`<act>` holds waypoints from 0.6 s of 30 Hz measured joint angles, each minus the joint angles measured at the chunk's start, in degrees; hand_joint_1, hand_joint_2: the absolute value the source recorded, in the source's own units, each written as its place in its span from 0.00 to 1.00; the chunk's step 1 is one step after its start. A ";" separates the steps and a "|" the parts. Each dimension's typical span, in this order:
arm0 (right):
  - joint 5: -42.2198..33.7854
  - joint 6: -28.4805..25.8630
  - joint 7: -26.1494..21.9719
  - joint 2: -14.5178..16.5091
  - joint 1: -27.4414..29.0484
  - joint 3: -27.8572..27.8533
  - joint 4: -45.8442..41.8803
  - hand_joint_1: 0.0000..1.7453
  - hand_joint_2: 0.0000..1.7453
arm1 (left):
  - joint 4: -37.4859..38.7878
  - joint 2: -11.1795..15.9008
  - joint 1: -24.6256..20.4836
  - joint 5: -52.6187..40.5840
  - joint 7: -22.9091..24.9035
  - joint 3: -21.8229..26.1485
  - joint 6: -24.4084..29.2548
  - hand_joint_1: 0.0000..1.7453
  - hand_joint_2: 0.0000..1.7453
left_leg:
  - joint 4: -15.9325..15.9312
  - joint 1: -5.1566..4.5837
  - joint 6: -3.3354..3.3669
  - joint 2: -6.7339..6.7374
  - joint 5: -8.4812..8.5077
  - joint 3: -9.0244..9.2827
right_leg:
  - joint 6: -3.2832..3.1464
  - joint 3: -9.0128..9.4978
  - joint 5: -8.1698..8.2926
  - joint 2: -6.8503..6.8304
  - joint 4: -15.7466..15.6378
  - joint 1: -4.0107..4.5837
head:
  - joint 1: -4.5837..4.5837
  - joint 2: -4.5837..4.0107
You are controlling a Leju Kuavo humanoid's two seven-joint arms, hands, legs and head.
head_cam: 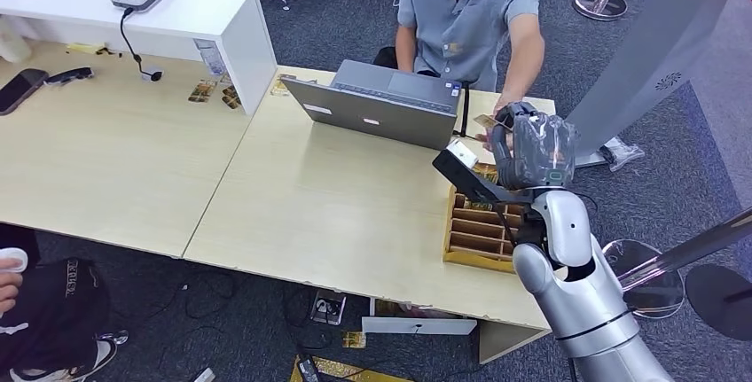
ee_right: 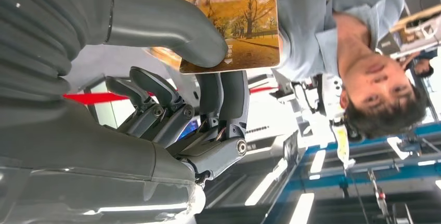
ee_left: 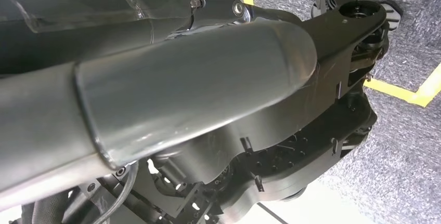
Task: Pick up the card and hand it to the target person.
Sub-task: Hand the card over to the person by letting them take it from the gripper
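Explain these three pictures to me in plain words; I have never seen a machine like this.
This is a humanoid robot with two silver arms. The wide picture looks down from its head: a pale table, an open laptop, a wooden card tray, and a seated person. The other two come from wrist cameras. The right hand is raised toward the person, pinching a card printed with autumn trees between thumb and finger; the person's hand reaches for it. The left wrist view looks down along a hanging arm at grey floor.

We see a glossy silver right arm (head_cam: 585, 311) with a white, black-jointed wrist. Its right hand (head_cam: 532, 147) has a grey ribbed cover, thick grey thumb, darker screwed fingers, and seems wrapped in clear film.
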 joint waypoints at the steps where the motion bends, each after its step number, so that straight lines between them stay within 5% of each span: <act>1: -0.42 0.48 -0.04 0.04 -0.06 0.10 0.15 1.00 1.00 | 0.00 0.02 -0.01 0.00 0.00 -0.05 0.01 0.00 0.00 | 0.00 0.00 0.00 0.00 0.00 0.00 | 0.00 0.00 0.00 0.00 0.00 0.00 | 0.00 0.00; 7: -2.02 3.00 0.11 0.30 -0.69 1.14 1.65 0.93 1.00 | 0.00 0.20 -0.08 0.00 0.00 -0.41 0.11 0.00 0.00 | 0.00 0.00 0.00 -0.04 0.00 -0.01 | 0.00 0.00 0.00 0.00 0.00 0.00 | 0.01 0.00; 8: -2.12 3.20 0.16 0.30 -0.75 1.34 1.94 0.79 1.00 | 0.00 0.26 -0.08 0.00 -0.01 -0.45 0.13 0.00 0.00 | 0.00 0.00 0.00 -0.05 0.00 -0.01 | 0.00 0.00 0.00 0.00 0.00 0.00 | 0.00 0.00; 11: -2.56 3.65 0.53 0.39 -0.87 1.73 2.76 0.12 1.00 | 0.00 0.34 -0.08 0.00 -0.03 -0.53 0.21 0.00 0.00 | 0.00 0.00 0.00 -0.05 0.00 -0.02 | 0.00 0.00 0.00 0.00 0.00 0.00 | 0.00 0.00; 12: -2.75 3.82 0.75 0.42 -0.89 1.87 3.02 0.00 1.00 | 0.00 0.35 -0.08 0.00 -0.03 -0.55 0.26 0.00 0.00 | 0.00 0.00 0.00 -0.05 0.00 -0.02 | 0.00 0.00 0.00 0.00 0.00 0.00 | 0.00 0.00; 18: -3.72 4.06 2.25 0.43 -0.77 2.79 4.16 0.00 1.00 | -0.01 0.36 0.01 0.00 -0.04 -0.59 0.94 0.00 0.00 | 0.00 0.00 0.00 -0.04 0.00 0.00 | 0.00 -0.01 0.00 0.00 0.00 0.00 | 0.00 0.00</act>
